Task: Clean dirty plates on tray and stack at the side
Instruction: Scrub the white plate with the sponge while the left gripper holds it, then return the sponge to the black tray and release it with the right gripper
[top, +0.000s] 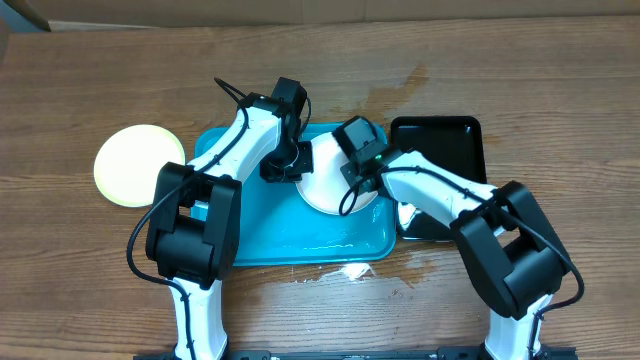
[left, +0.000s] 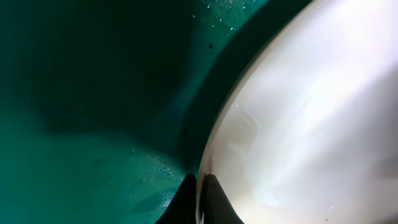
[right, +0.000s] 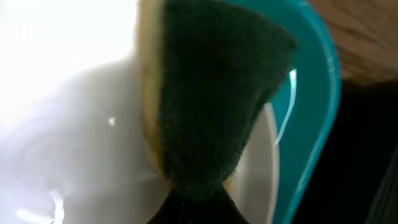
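You are seeing the turquoise tray sitting mid-surface, toward the near edge. A white plate is lying in its right half, and a yellow-green plate is resting near the left edge. Your left fingers are pinching the white plate's rim, and your right fingers are gripping a green sponge against it.

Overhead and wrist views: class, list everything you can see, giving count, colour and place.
white plate: one, white, on the tray's right half
yellow-green plate: one, pale yellow-green, on the table left of the tray
tray: one, turquoise, table centre
black tray: one, glossy black, right of the tray
sponge: one, green over yellow, over the white plate
table: one, brown wood
left gripper: black, shut on the white plate's rim
right gripper: black, shut on the sponge
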